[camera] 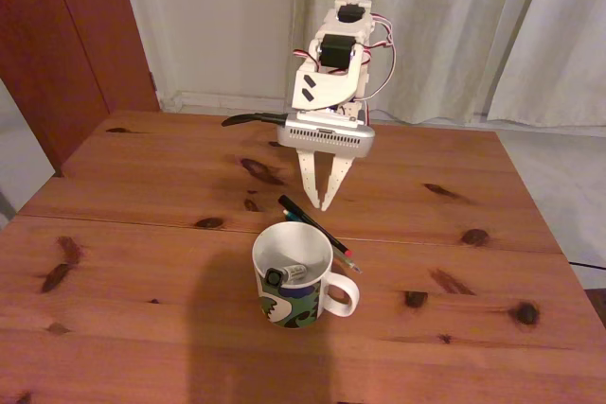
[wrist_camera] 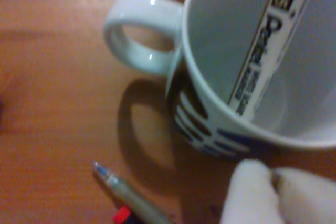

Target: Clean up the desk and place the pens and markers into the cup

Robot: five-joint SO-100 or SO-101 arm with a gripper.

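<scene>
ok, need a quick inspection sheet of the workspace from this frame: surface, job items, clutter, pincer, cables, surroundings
Surface: reddish pine desk with dark knots and a seam across the middle; dry, no spills seen.
Job's things: white marker lies inside the cup, leaning on its wall. Black pen with a red end and a teal pen lie on the desk just behind the cup, side by side.
Clutter: nothing seen.
Pincer: the pincer points down behind the cup, above the pens, tips close together, holding nothing.
Cables: red, white and black servo wires loop along the arm; a black cable runs from the silver camera on the pincer.
Surroundings: pale curtain behind, wooden door at left in the fixed view.
</scene>
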